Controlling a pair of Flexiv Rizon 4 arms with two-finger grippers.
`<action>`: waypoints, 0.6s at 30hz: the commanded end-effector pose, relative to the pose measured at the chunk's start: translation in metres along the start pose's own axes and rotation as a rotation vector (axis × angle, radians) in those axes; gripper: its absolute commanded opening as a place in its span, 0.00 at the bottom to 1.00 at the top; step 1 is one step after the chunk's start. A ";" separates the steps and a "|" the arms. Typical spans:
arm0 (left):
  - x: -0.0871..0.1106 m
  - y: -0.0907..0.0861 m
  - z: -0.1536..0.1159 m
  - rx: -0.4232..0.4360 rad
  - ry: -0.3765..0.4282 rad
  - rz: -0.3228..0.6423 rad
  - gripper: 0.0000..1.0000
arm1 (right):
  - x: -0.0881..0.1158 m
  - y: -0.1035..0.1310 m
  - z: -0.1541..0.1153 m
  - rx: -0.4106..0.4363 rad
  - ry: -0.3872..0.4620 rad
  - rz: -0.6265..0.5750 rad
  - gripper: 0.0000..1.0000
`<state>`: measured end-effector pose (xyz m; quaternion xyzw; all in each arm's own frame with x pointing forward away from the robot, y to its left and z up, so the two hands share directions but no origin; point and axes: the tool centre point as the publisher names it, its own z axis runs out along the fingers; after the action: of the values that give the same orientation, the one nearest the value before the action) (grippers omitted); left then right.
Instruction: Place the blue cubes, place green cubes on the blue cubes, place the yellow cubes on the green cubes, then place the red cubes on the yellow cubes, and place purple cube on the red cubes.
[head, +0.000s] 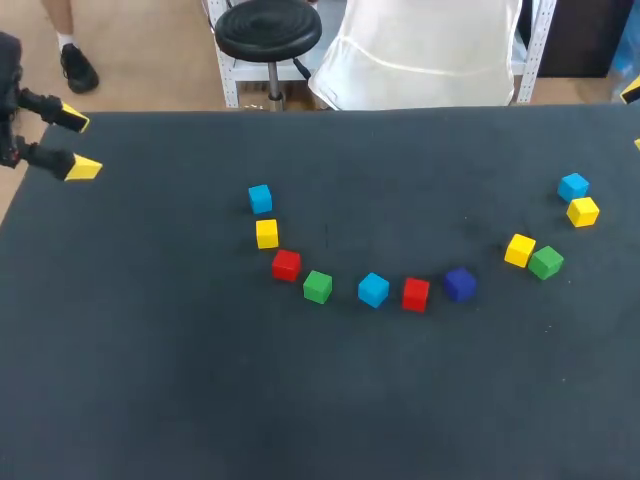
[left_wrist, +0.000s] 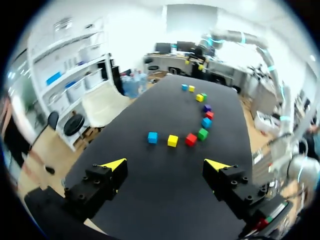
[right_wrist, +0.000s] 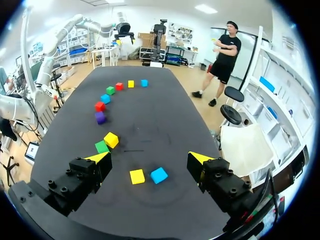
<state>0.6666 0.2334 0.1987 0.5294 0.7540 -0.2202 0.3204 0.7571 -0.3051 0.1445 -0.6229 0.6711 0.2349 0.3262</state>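
It was a robotics lab. A black-covered work table (head: 150, 380) carried small coloured cubes (head: 373, 289) laid in a loose arc. The left gripper (left_wrist: 166, 164) and right gripper (right_wrist: 149, 158), machine-built with yellow fingertips spread apart, hung over its opposite ends.

Seven cubes (head: 373, 289) are strung in a curve across the counter's (head: 150, 400) middle — the left end turned upward; at right, an upper pair (head: 583, 211) is set up-right of a lower pair (head: 520, 250).
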 end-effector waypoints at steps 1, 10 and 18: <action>-0.003 0.008 0.000 0.207 0.043 0.177 1.00 | 0.000 0.004 0.000 0.028 0.002 -0.002 1.00; -0.019 -0.025 0.022 0.221 0.119 0.336 1.00 | 0.000 0.004 0.000 0.028 0.002 -0.002 1.00; -0.026 -0.065 0.056 0.324 0.152 0.383 1.00 | 0.000 0.004 0.000 0.028 0.002 -0.002 1.00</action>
<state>0.6241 0.1704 0.1848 0.7175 0.6174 -0.2276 0.2285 0.7535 -0.3045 0.1446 -0.6191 0.6740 0.2257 0.3339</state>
